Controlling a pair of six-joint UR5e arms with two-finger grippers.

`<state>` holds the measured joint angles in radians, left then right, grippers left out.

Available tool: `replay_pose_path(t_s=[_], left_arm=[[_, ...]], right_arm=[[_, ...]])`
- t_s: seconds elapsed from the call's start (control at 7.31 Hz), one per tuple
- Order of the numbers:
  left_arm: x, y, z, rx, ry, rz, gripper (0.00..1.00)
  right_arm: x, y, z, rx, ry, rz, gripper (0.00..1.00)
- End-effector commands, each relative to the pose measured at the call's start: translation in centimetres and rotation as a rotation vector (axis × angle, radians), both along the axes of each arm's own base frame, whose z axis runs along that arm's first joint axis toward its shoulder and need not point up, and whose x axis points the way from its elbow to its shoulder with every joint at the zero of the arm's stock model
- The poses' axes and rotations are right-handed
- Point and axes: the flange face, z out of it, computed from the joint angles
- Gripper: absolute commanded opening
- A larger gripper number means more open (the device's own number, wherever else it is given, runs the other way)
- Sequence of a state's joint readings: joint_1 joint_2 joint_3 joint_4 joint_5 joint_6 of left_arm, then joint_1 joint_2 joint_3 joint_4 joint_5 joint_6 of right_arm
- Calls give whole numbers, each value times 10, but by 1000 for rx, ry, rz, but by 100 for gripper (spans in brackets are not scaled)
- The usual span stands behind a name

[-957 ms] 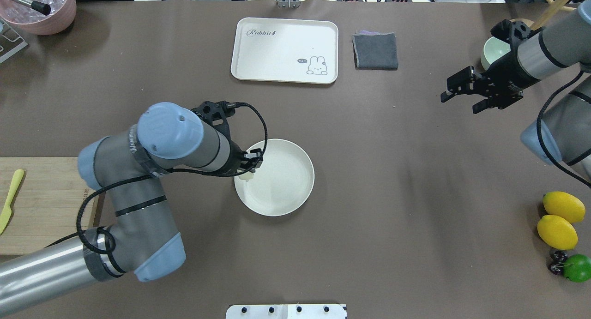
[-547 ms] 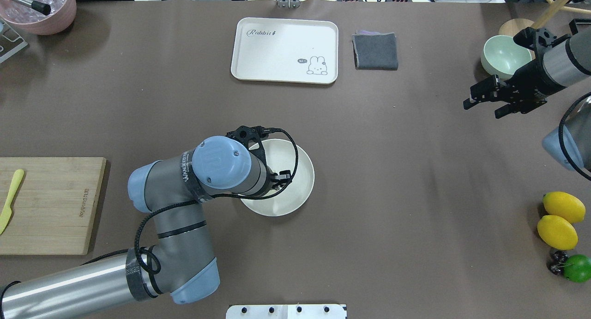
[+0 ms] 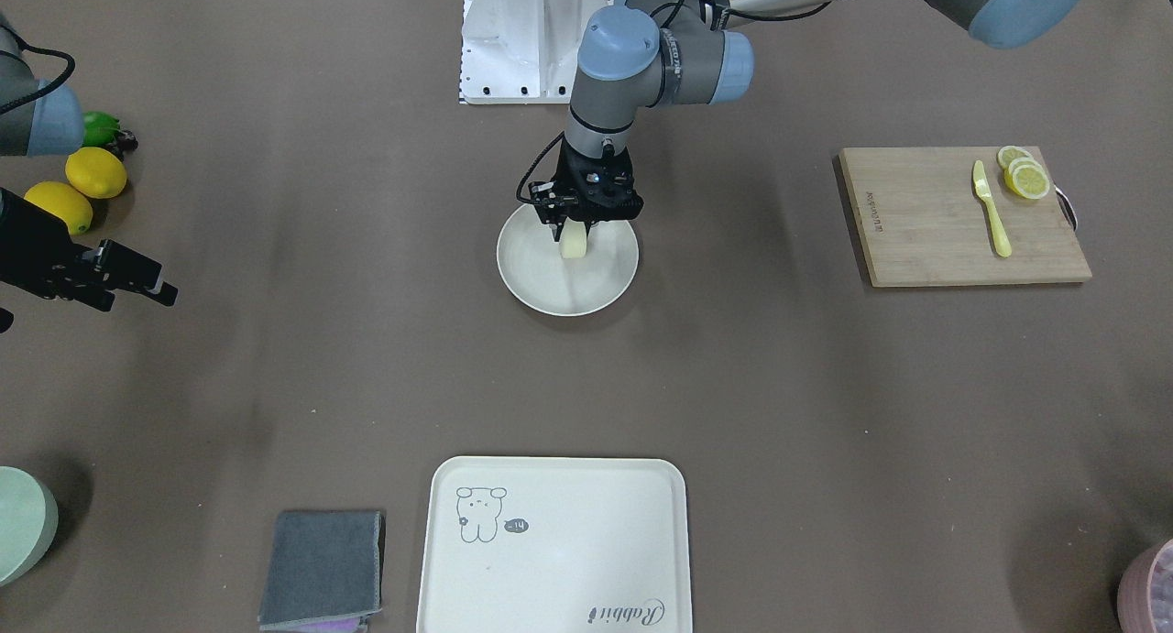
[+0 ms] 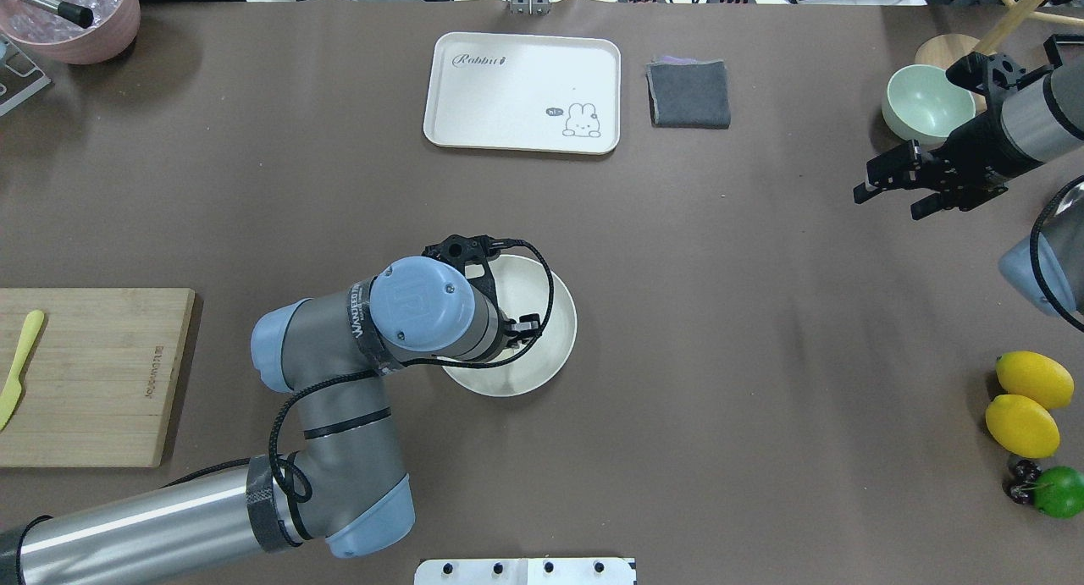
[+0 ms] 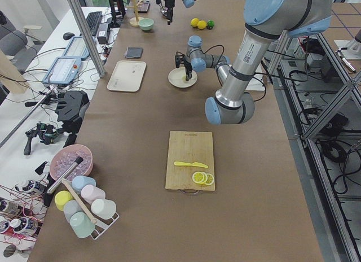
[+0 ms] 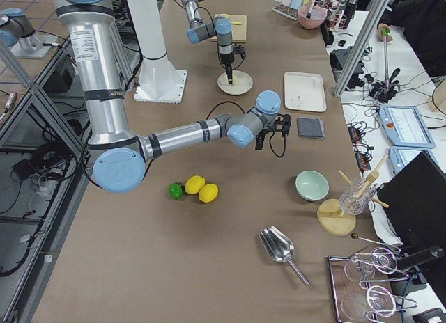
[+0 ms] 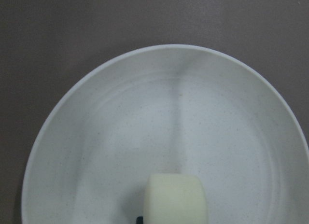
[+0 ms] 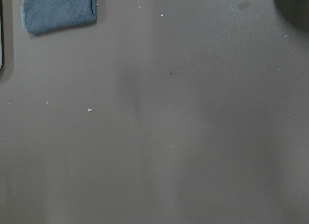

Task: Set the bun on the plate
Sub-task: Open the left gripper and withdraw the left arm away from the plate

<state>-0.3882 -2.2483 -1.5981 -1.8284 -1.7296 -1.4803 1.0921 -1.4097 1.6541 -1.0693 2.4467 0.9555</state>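
Bun point(image 3: 575, 242) over plate point(image 3: 586, 283), contact unclear

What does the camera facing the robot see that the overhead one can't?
Only the front-facing view shows the small pale cream bun in the left claw over the round off-white plate, and the yellow lemon slices on the wooden cutting board. Only the overhead view shows the metal handle in the pink bowl. Both show the plate, the cream rectangular tray and the folded grey cloth.
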Motion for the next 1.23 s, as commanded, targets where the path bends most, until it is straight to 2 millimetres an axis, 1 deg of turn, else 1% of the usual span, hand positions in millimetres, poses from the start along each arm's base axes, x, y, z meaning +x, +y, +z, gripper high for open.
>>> replay_pose_path(t_s=[0.0, 0.14, 0.27, 0.41, 0.55, 0.68, 0.82, 0.96, 1.09], left_arm=[[1, 0, -3, 2, 4, -1, 82], [0, -1, -3, 3, 2, -1, 86], [-8, -7, -8, 9, 11, -14, 87], [-41, -35, -15, 19, 28, -56, 97], [-79, -56, -9, 31, 5, -42, 97], [-118, -71, 6, 59, -55, 16, 97], [-172, -85, 27, 107, -113, 78, 97], [-230, -121, 46, 135, -170, 155, 97], [-299, -143, 84, 202, -219, 236, 97]], right_arm=[[0, 0, -1, 1, -1, 0, 100], [0, 1, 0, -1, 0, 0, 100], [1, 0, -1, 2, -1, 2, 100], [2, -1, -4, 4, -4, 4, 100], [8, -3, -3, 4, -2, 15, 100], [17, -5, 3, -3, 7, 32, 100], [39, -3, 18, 15, 22, 42, 100], [67, -1, 44, 61, 50, 36, 100], [96, 0, 66, 85, 87, 26, 100]])
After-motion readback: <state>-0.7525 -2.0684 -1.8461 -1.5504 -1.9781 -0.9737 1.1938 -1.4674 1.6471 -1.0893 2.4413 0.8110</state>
